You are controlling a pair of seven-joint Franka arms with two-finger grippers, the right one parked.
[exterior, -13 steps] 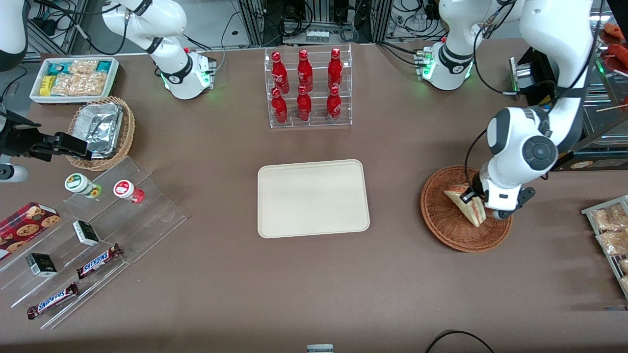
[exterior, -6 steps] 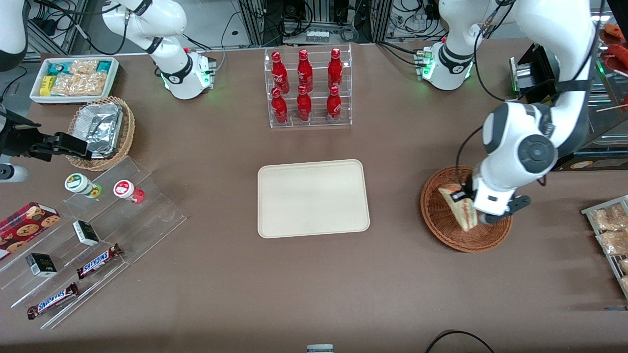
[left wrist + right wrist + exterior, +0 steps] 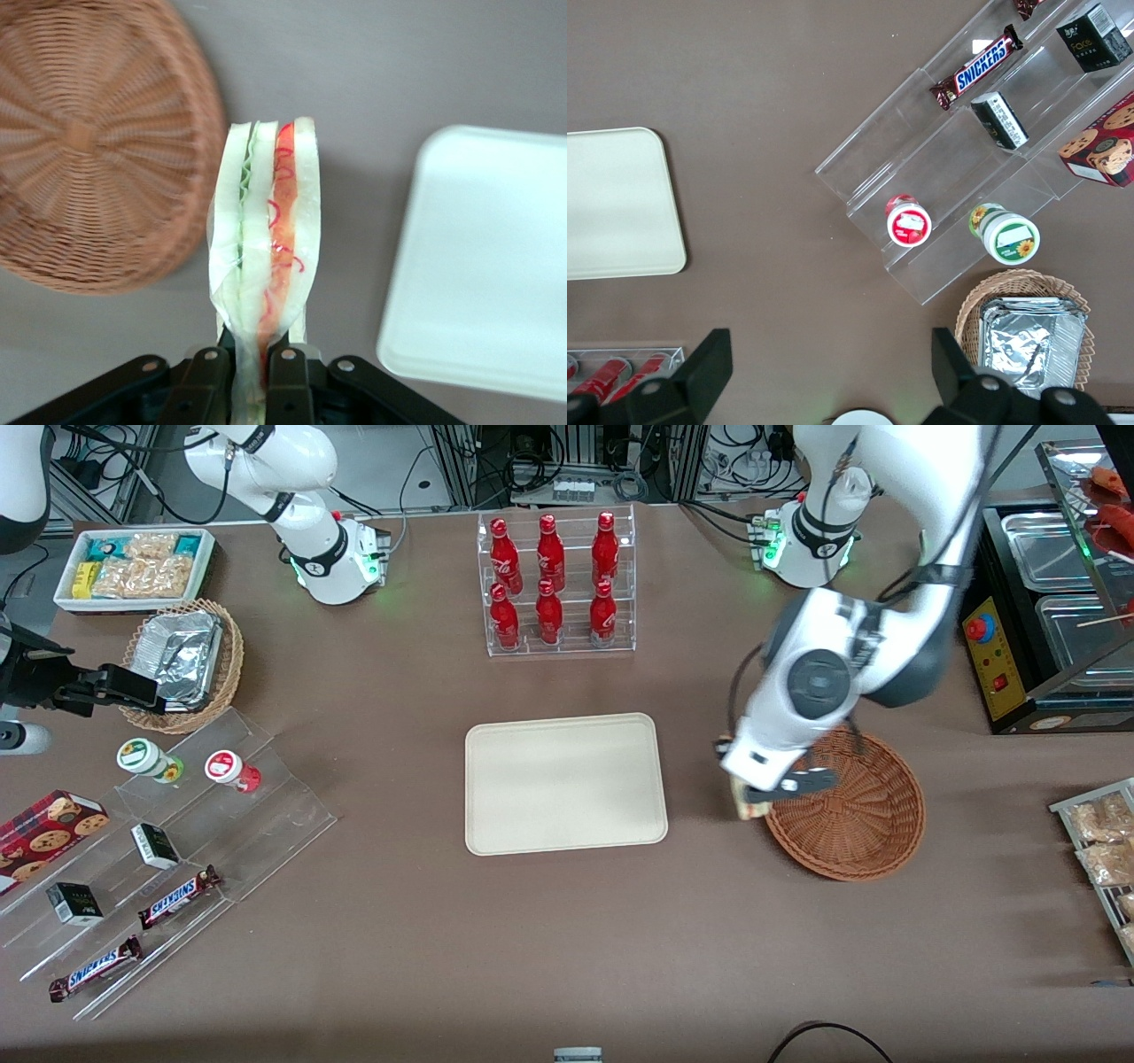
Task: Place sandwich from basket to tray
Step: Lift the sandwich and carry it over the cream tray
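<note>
My gripper (image 3: 751, 802) is shut on the sandwich (image 3: 265, 250), a pale wedge with green and red filling along its cut edge. It hangs in the air over the bare table strip between the basket (image 3: 855, 819) and the tray (image 3: 565, 784), by the basket's rim. In the front view only a small piece of the sandwich (image 3: 749, 809) shows under the wrist. The wrist view has the reddish-brown basket (image 3: 84, 150) with nothing in it and the cream tray (image 3: 496, 266) with nothing on it. Black fingers (image 3: 288, 376) press the wedge's thin end.
A clear rack of red bottles (image 3: 556, 584) stands farther from the front camera than the tray. Acrylic steps with snacks (image 3: 168, 841), a tan basket with foil (image 3: 182, 660) and a white bin (image 3: 133, 567) lie toward the parked arm's end. Snack packets (image 3: 1103, 841) lie toward the working arm's end.
The gripper has lifted the sandwich out of the basket and carried it toward the tray, past the basket's rim. The basket now holds nothing.
</note>
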